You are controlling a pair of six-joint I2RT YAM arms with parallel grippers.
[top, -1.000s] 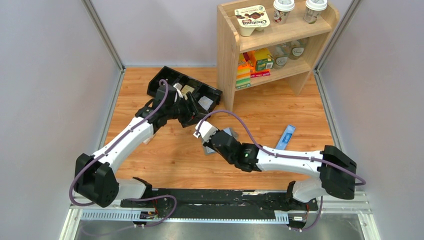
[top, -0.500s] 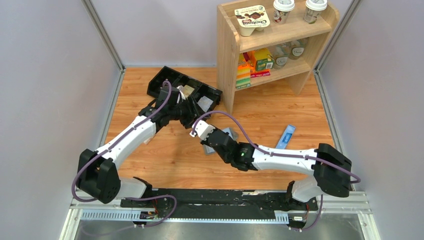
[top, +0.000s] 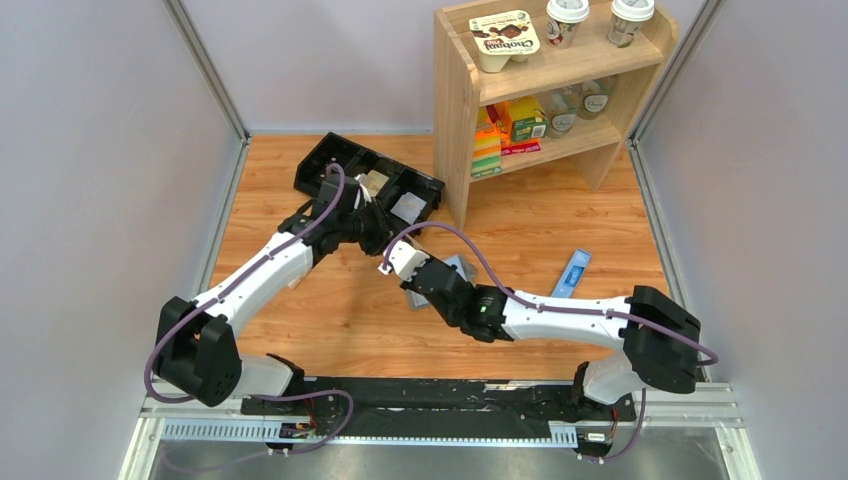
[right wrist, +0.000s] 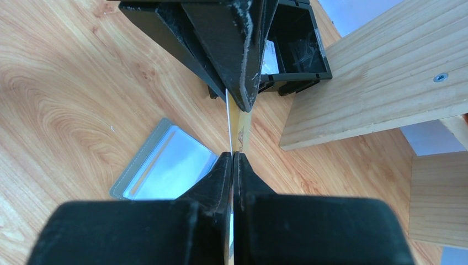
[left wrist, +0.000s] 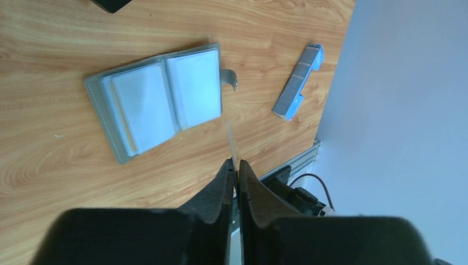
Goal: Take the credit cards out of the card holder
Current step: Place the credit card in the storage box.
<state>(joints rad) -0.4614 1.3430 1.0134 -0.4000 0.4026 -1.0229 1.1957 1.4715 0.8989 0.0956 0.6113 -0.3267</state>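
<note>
My L gripper [left wrist: 237, 165] and R gripper [right wrist: 233, 157] both pinch one credit card [right wrist: 240, 126] edge-on, in the air near the card holder [left wrist: 154, 105] lying open on the counter [left wrist: 55, 165], prob. a handoff btw arms.

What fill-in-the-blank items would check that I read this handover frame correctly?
1. The card holder lies ___ on the table, its clear sleeves facing up.
2. The credit card is clamped edge-on by the left gripper and the right gripper, so ___ arms hold it at once.
3. The slim packet lies on the bare wood, not in the ___ tray.
Missing words: open; both; black.
</note>
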